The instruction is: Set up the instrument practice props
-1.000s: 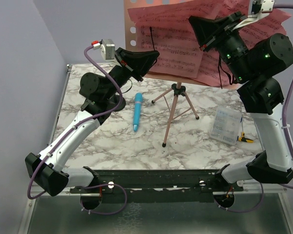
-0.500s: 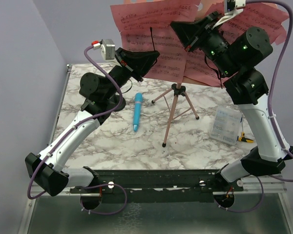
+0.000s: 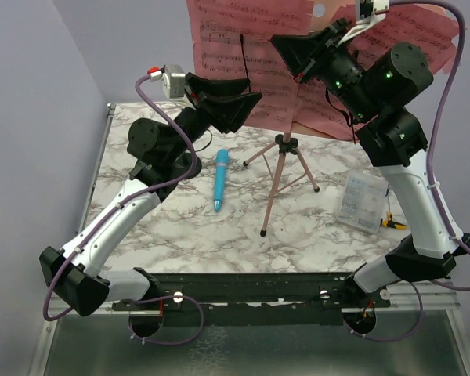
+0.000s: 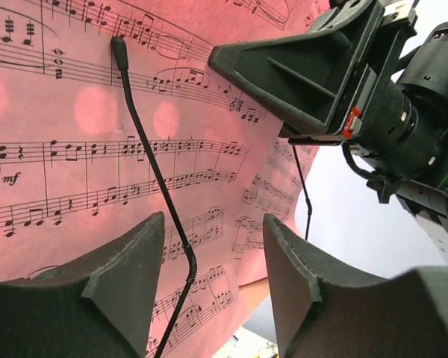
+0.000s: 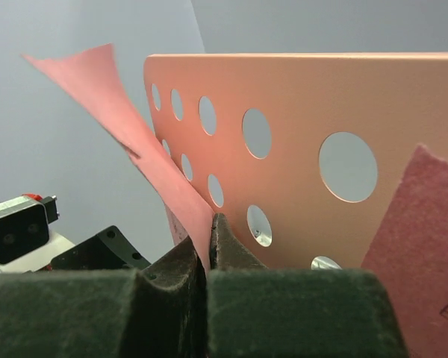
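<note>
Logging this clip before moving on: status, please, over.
Left gripper open, facing the sheet music. Right gripper shut on a page at the stand. Blue stick lying on the table. Nothing in the way.

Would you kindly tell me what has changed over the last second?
The right gripper, shut on a pink page, carried it leftward across the music stand's desk. The left gripper opened at the desk's lower left. The blue stick, tripod legs and clear box kept their places.

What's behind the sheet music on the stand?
The stand's hole-punched desk, visible in the right wrist view. From above, the pages hide nearly all of it.
</note>
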Controlling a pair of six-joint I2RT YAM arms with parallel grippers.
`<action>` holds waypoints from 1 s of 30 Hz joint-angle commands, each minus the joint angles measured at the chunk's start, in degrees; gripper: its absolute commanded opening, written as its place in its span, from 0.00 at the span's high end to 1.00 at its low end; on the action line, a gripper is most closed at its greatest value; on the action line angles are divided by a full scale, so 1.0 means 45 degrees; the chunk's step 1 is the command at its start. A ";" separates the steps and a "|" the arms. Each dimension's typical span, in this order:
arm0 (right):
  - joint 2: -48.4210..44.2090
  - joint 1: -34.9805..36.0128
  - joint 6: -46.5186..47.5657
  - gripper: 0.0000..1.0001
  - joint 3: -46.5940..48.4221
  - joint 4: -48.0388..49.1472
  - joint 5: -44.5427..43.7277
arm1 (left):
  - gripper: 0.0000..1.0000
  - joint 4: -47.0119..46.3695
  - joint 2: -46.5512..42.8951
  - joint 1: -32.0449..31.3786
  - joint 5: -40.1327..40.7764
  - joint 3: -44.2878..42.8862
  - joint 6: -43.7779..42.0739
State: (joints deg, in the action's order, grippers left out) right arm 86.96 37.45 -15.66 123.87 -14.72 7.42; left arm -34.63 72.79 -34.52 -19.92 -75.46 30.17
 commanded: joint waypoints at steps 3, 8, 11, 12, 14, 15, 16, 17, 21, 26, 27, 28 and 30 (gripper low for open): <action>-0.0268 0.0038 -0.0095 0.96 -0.0057 0.0185 0.0290 | 0.39 -0.0331 -0.0429 -0.0043 0.0030 0.0146 -0.0084; -0.0501 0.0042 -0.0090 0.91 -0.0360 0.0409 0.0227 | 0.35 -0.0331 -0.0471 -0.0043 0.0052 0.0197 -0.0104; -0.0789 0.0037 -0.0104 0.84 -0.0730 0.0692 0.0267 | 0.34 -0.0331 -0.0530 -0.0053 0.0071 0.0235 -0.0135; -0.0930 0.0037 -0.0115 0.80 -0.0938 0.0874 0.0241 | 0.33 -0.0331 -0.0576 -0.0044 0.0091 0.0261 -0.0156; -0.1211 0.0037 -0.0148 0.75 -0.1298 0.1178 0.0172 | 0.31 -0.0330 -0.0652 -0.0055 0.0112 0.0323 -0.0181; -0.1342 0.0037 -0.0157 0.72 -0.1468 0.1315 0.0141 | 0.29 -0.0331 -0.0694 -0.0045 0.0123 0.0356 -0.0196; -0.1471 0.0037 -0.0185 0.69 -0.1597 0.1418 0.0145 | 0.29 -0.0331 -0.0766 -0.0043 0.0132 0.0403 -0.0201; -0.1580 0.0037 -0.0215 0.66 -0.1696 0.1477 0.0147 | 0.26 -0.0331 -0.0800 -0.0043 0.0148 0.0446 -0.0228; -0.1910 0.0038 -0.0280 0.57 -0.1814 0.1472 0.0311 | 0.21 -0.0331 -0.1055 -0.0053 0.0347 0.0693 -0.0333; -0.2594 0.0037 -0.0332 0.42 -0.2363 0.1603 0.0409 | 0.13 -0.0331 -0.1338 -0.0044 0.0539 0.1022 -0.0435; -0.2819 0.0037 -0.0346 0.38 -0.2607 0.1710 0.0413 | 0.11 -0.0331 -0.1382 -0.0043 0.0557 0.1102 -0.0441; -0.3027 0.0037 -0.0362 0.31 -0.2901 0.1870 0.0423 | 0.09 -0.0331 -0.1432 -0.0043 0.0587 0.1190 -0.0453; -0.3504 0.0037 -0.0349 0.18 -0.3474 0.2169 0.0503 | 0.05 -0.0331 -0.1590 -0.0043 0.0594 0.1398 -0.0473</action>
State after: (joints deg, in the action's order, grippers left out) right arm 74.78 37.45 -17.17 111.94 -8.23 8.01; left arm -34.70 67.70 -34.54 -18.59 -71.02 29.02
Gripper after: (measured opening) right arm 0.730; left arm 0.908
